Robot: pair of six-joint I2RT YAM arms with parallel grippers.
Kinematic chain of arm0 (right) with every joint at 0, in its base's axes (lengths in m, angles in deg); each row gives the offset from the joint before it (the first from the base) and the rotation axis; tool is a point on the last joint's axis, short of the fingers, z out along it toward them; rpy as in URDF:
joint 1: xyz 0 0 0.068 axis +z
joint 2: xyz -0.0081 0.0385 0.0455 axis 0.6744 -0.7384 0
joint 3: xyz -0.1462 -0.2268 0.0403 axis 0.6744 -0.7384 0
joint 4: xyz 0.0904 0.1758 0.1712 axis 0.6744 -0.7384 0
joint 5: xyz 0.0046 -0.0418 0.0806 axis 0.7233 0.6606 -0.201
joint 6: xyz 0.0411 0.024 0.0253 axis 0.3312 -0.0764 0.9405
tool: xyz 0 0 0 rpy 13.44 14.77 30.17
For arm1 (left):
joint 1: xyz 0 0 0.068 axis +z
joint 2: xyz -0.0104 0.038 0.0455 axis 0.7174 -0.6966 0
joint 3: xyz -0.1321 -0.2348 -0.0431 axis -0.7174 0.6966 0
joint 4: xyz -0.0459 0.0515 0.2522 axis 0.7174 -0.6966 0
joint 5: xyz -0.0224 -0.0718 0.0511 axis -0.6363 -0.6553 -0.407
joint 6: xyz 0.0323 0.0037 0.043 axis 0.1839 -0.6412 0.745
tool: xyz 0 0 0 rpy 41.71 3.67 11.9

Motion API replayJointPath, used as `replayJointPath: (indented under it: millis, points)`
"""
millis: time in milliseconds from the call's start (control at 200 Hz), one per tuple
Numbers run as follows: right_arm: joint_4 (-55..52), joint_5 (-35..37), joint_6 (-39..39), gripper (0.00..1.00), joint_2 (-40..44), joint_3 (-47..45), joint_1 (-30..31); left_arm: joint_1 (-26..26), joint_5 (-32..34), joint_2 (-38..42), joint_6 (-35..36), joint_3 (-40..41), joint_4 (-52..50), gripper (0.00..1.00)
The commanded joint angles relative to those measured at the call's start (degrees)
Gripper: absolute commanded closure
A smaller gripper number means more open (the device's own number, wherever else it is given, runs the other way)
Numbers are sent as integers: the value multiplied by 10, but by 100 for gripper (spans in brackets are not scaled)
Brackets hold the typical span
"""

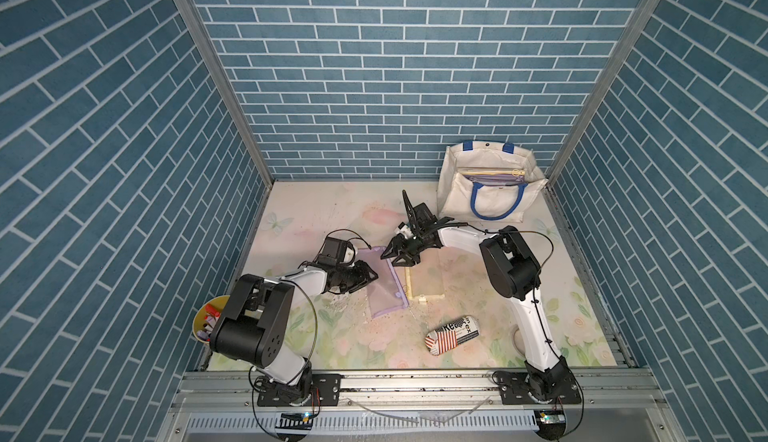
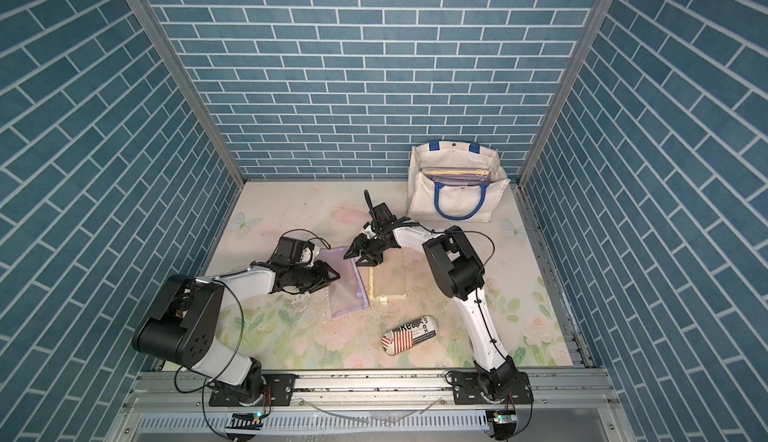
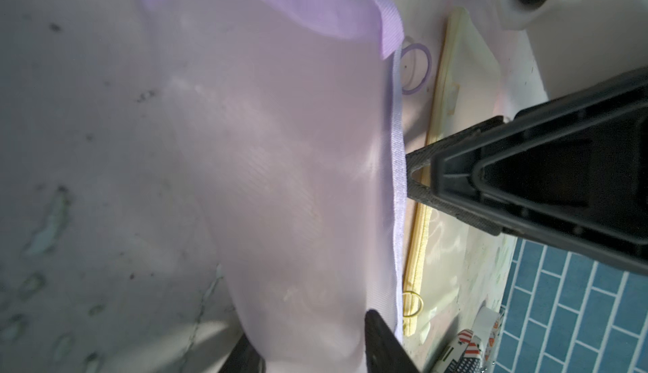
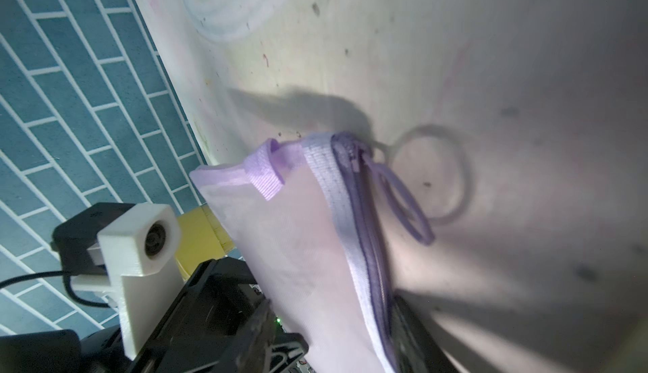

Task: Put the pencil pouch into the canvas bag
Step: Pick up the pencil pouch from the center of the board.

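- Pinched between the jaws of the right gripper: zipper edge of the pencil pouch, at its far corner. Corner raised off the bench, ring pull hanging free in the right wrist view.
- Straddling the opposite long edge: left gripper. Mesh between its fingers in the left wrist view, gap on show. Cannot tell whether biting or only around it.
- Pouch location: mid-bench, near end down on the surface, far end up. Not in the canvas bag.
- Step in hand, as judged: two-armed pickup of the purple mesh pouch, lift barely begun.
- Next, as judged: firm grip on both edges, lift clear, carry to the far right corner of the bench, drop through the bag's open top. Limp mesh, so expect sag; keep it taut between the arms.
- Bag upright against the back wall, mouth open, other pouches visible inside. Blue handle draped down the front face, a possible snag.
- Just beside the pouch on its right: clear pouch with yellow zip, flat, far end below the right gripper. Risk of dragging it along.
- Printed case toward the near edge, well apart from the likely path.
- Yellow cup of markers at the left edge, behind the left arm. Out of the way.
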Motion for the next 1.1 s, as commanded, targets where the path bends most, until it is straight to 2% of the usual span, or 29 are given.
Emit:
replayJointPath:
  millis: [0, 265, 420, 545, 715, 915, 1095]
  points:
    - [0, 26, 21, 47, -7, -25, 4, -3, 11, 15, -3, 6, 9, 65]
    - [-2, 31, 22, 48, 11, -28, 1, -3, 11, 41, -7, 12, 8, 100]
    - [11, 38, 27, 48, 60, -45, -10, -1, 18, 94, 3, 4, -23, 100]
    - [50, 33, 37, 46, 141, -72, -23, 0, 7, 142, 23, -16, -50, 100]
    - [84, 23, 35, 46, 198, -95, -28, 0, -18, 197, 30, -41, -36, 100]
    - [137, -17, 49, 46, 213, -112, -28, 0, -57, 204, 28, -63, -7, 100]
    - [191, -52, 77, 45, 207, -117, -27, -1, -66, 204, 4, -68, 29, 99]
